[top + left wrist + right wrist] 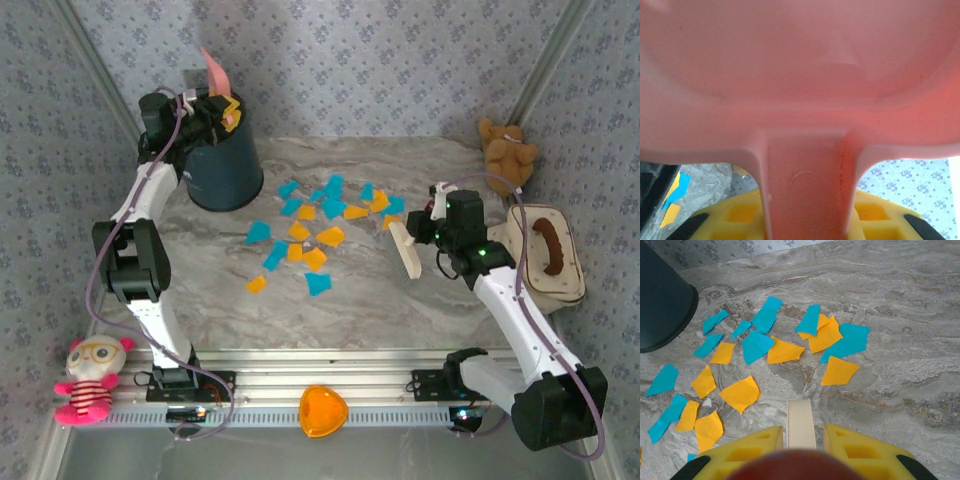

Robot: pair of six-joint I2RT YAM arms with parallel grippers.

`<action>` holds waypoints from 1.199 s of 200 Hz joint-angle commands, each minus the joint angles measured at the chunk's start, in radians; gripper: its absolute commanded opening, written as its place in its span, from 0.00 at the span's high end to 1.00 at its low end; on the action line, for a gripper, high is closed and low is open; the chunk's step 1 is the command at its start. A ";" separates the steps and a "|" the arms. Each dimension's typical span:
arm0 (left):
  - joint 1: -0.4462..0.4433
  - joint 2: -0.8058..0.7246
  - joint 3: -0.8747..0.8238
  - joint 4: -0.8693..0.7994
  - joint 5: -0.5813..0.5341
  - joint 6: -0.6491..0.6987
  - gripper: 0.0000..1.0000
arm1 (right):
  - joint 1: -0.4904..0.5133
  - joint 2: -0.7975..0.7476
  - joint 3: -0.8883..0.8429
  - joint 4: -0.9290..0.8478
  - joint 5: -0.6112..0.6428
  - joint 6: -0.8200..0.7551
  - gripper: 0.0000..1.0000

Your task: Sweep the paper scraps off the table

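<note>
Left claw point(226, 112) is clamped narrow on the handle of a pink plastic dustpan point(800, 75), raised just above the dark blue round bin point(222, 165). Small cyan and orange paper scraps point(315, 225) lie flat and scattered on the grey marbled tabletop point(400, 300), right of the bin and near it. On their far side from the bin, my right claw point(801, 440) pinches a pale brush point(801, 422), which points toward the nearest scraps.

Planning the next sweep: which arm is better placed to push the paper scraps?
Probably right. Its jaws are shut on the pale brush beside the cyan and orange paper scraps; the left holds a pink plastic dustpan raised.
</note>
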 commanded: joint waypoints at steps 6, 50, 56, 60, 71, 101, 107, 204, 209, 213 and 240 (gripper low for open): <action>0.008 -0.049 -0.025 0.165 0.000 -0.121 1.00 | -0.007 -0.002 0.023 0.030 0.007 0.014 1.00; 0.008 -0.062 -0.067 0.275 -0.024 -0.230 1.00 | -0.007 0.000 0.023 0.033 0.006 0.013 1.00; 0.008 -0.062 -0.071 0.296 -0.026 -0.249 1.00 | -0.007 0.000 0.023 0.033 0.007 0.013 1.00; 0.008 -0.061 -0.072 0.308 -0.025 -0.260 1.00 | -0.007 0.001 0.023 0.033 0.007 0.013 1.00; 0.007 -0.061 -0.071 0.334 -0.025 -0.283 1.00 | -0.007 0.000 0.023 0.033 0.007 0.014 1.00; 0.007 -0.081 -0.045 0.252 -0.003 -0.216 1.00 | -0.007 -0.001 0.023 0.035 0.004 0.016 1.00; 0.008 -0.090 -0.040 0.221 0.001 -0.187 1.00 | -0.007 -0.003 0.022 0.035 0.005 0.016 1.00; 0.002 -0.183 0.191 -0.606 0.012 0.541 1.00 | -0.011 -0.004 0.011 0.052 -0.010 0.045 1.00; 0.000 -0.186 0.207 -0.659 0.008 0.590 1.00 | -0.012 -0.002 0.011 0.055 -0.017 0.050 1.00; -0.002 -0.187 0.218 -0.695 0.004 0.619 1.00 | -0.014 -0.001 0.011 0.058 -0.021 0.054 1.00; -0.012 -0.201 0.257 -0.885 -0.019 0.811 1.00 | -0.027 0.012 0.009 0.088 -0.052 0.079 1.00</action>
